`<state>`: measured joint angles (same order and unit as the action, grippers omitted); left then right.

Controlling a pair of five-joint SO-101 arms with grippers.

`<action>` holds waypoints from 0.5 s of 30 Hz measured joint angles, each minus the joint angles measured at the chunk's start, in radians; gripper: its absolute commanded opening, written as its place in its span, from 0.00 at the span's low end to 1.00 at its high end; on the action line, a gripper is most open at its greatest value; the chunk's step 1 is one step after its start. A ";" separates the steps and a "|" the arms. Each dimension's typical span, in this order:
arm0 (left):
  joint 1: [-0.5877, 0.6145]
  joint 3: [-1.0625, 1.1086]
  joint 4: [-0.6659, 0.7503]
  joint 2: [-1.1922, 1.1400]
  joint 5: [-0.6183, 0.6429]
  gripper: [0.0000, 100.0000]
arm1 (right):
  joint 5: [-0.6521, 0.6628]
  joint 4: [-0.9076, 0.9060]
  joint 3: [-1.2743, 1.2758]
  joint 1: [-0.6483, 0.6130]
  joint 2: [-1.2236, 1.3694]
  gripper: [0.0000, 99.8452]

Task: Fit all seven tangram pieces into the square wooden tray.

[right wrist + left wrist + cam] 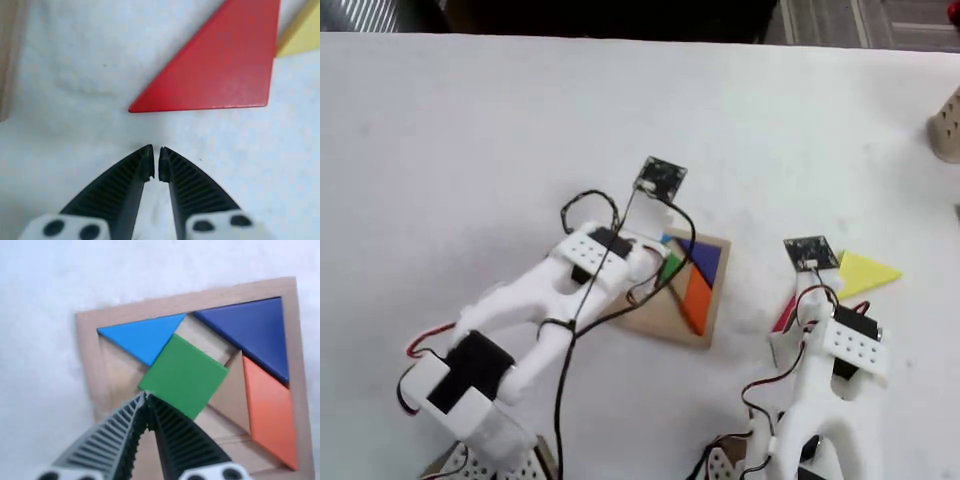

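A plain white table [470, 130] carries the whole job. Nearest the arms, the right gripper [155, 162] hangs low over bare table with its ribbed fingers drawn almost together, holding nothing. Just beyond its tips lies the flat red triangle [225, 70], and the yellow triangle [865, 272] sits past that. Both are outside the tray.

The left gripper [146, 401] is closed and empty, its tips at a corner of the green square piece [182, 376] inside the square wooden tray [190, 301]. The square lies diamond-wise with bare wood around it, so it looks unsettled. Beyond it sit the light blue triangle [142, 336], a plain wood triangle, the orange parallelogram [270, 412] and the large dark blue triangle [250, 327].

By my count five pieces are in and two are out; that makes all seven. Roughly half the task remains.
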<state>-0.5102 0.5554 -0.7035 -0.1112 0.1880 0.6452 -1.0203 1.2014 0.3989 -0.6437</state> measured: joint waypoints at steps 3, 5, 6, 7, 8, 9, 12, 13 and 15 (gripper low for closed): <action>-0.009 0.000 0.006 0.000 0.000 0.02 | 0.000 0.000 0.000 0.000 0.000 0.02; -0.011 0.000 0.028 0.000 0.000 0.02 | 0.000 0.000 0.000 0.000 0.000 0.02; -0.011 0.000 0.041 0.000 0.000 0.02 | 0.000 0.000 0.000 0.000 0.000 0.02; -0.012 0.000 0.054 0.000 0.000 0.02 | 0.000 0.000 0.000 0.000 0.000 0.02; -0.012 0.000 0.061 0.000 0.000 0.02 | 0.000 0.000 0.000 0.000 0.000 0.02; -0.012 0.000 0.066 0.000 0.000 0.02 | 0.000 0.000 0.000 0.000 0.000 0.02; -0.012 0.000 0.084 0.000 0.000 0.02 | 0.000 0.000 0.000 0.000 0.000 0.02; -0.012 0.000 0.089 0.000 0.000 0.02 | 0.000 0.000 0.000 0.000 0.000 0.02; -0.012 0.000 0.094 0.000 0.000 0.02 | 0.000 0.000 0.000 0.000 0.000 0.02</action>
<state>-0.5224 0.5554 -0.6099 -0.1112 0.1880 0.6452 -1.0203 1.2014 0.3989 -0.6437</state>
